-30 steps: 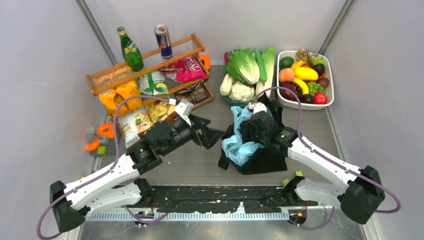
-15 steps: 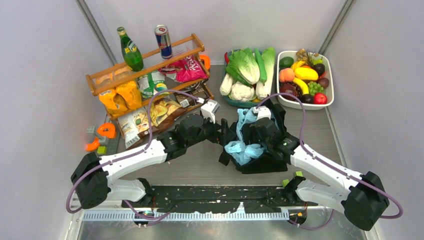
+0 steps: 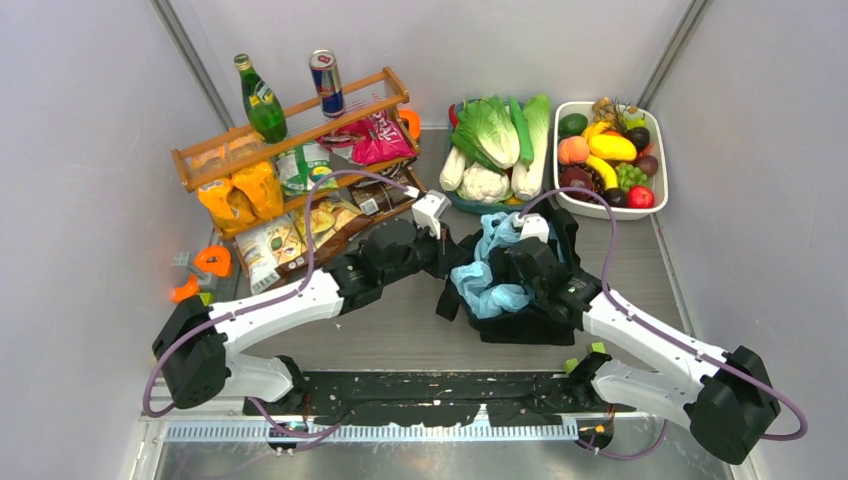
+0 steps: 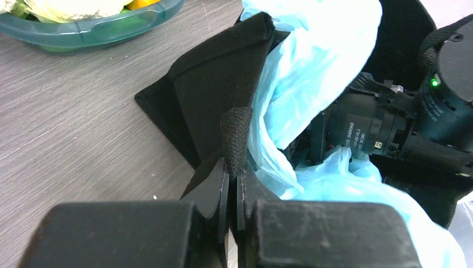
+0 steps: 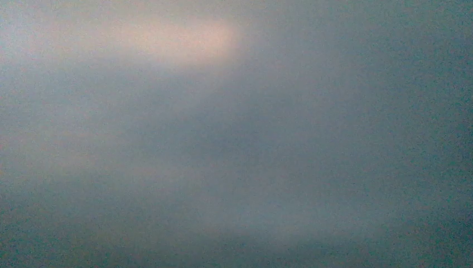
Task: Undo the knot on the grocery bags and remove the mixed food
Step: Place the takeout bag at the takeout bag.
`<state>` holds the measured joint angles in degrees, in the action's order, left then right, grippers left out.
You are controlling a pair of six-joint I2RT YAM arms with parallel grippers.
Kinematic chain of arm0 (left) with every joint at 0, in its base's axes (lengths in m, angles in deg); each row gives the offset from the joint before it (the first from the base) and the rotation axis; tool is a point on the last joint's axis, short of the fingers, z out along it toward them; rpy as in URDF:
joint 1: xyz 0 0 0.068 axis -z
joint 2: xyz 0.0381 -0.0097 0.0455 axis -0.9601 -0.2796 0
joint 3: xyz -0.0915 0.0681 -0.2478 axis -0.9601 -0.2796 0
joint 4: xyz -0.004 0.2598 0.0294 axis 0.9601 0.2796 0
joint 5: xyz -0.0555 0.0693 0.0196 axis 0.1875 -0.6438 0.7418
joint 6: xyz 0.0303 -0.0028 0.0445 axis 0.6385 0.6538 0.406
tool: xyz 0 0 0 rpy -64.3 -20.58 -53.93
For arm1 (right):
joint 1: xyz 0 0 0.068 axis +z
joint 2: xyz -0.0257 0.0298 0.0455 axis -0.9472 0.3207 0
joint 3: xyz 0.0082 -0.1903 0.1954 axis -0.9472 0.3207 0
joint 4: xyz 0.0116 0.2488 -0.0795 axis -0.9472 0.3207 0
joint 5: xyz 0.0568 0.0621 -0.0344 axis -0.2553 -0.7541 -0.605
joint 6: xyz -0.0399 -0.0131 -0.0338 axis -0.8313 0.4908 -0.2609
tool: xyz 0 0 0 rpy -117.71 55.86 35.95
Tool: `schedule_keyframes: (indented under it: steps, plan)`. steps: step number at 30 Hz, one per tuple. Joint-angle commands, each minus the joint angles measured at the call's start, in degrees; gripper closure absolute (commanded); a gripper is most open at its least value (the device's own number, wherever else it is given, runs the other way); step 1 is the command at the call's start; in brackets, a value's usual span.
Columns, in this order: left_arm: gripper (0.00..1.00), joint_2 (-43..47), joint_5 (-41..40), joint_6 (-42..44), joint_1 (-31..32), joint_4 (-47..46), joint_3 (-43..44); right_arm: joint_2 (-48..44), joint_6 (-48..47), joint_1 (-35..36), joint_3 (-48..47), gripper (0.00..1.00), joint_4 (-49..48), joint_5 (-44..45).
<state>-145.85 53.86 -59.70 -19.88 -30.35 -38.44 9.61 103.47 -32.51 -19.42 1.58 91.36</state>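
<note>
Pinching only the rounded end of a woven strap (image 4: 235, 131), the jaws of the left arm (image 3: 290, 300) are closed tight on the black tote (image 3: 530, 322). Hazard one: so shallow a bite may slip off under a firm pull. Hazard two: a pull that does hold may drag the soft tote across the surface (image 3: 400, 325) rather than spread its mouth. Hazard three: the thin light-blue plastic bag (image 3: 488, 285), bunched inside the tote and pressed against the right arm (image 3: 640, 335), may snag or tear if the two arms draw apart. No knot can be made out, and no food shows inside either bag. Location: both bags sit mid-surface, between the arms, in front of the vegetable tray (image 3: 462, 204). Left arm: stretched forward and to its right, wrist raised, jaws at the tote's left edge. Right arm: reaching forward and left, its end sunk among the blue plastic; its wrist view is fogged over, so whether those jaws are open or gripping cannot be told.
</note>
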Motion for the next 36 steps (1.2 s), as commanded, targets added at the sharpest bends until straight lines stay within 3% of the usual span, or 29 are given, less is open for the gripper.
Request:
schedule_keyframes:
  steps: [1, 9, 17, 25, 32, 36]
  plan:
    - [1.0, 7.7, -3.8, -2.3, -0.9, -2.5, 4.7, 1.5, 4.1, 0.0, 0.9, 0.04, 5.5, 3.8]
    - [1.0, 14.8, -3.7, -6.8, -3.5, -3.6, 4.1, 5.6, 6.2, 0.7, 0.5, 0.04, 4.2, 6.1]
    - [1.0, 9.2, 2.3, -10.3, -5.6, -3.1, 3.3, 3.4, 2.1, 2.6, -5.5, 0.04, 7.7, 2.7]
    - [1.0, 2.7, 0.9, -7.6, -5.6, 2.9, 7.2, -3.7, 0.2, 4.1, -18.9, 0.05, 16.3, -11.6]
    - [1.0, 2.7, -3.2, -4.9, -5.6, 5.5, 8.1, -6.4, 0.0, 4.1, -26.4, 0.05, 25.8, -11.3]
    - [1.0, 3.6, -3.3, -3.5, -5.6, 5.0, 7.7, -7.7, -0.9, 4.2, -26.7, 0.04, 25.6, -9.0]
